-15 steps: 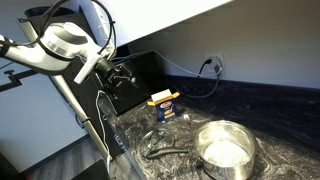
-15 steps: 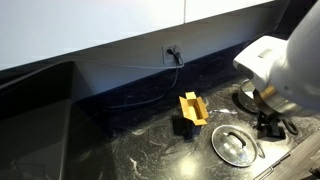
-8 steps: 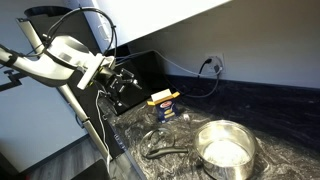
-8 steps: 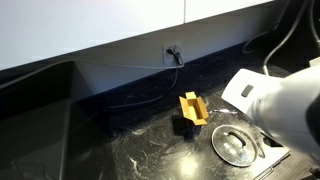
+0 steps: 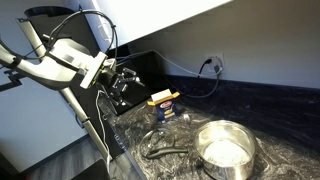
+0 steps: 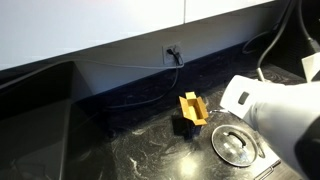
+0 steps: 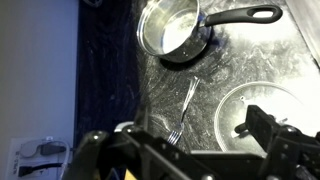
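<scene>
My gripper (image 7: 190, 150) is open and holds nothing; its dark fingers (image 7: 275, 130) frame the bottom of the wrist view. It hangs high over the dark marbled counter (image 7: 240, 55). Below it lie a metal fork (image 7: 183, 108) and a round glass lid (image 7: 262, 108) with a knob. Farther off stands a steel pot (image 7: 172, 30) with a long black handle. In an exterior view the gripper (image 5: 122, 82) is up at the left, well away from the pot (image 5: 225, 145). My arm (image 6: 285, 115) hides the pot in an exterior view, where the lid (image 6: 235, 143) shows.
A dark blue box (image 5: 165, 98) with open yellow flaps sits mid-counter. A wall outlet (image 5: 212, 65) with a cable is behind it. A black panel (image 6: 35, 105) sits at the counter's end.
The arm has turned noticeably, but it still fills much of the right side of an exterior view and hides the pot there. The gripper stays open.
</scene>
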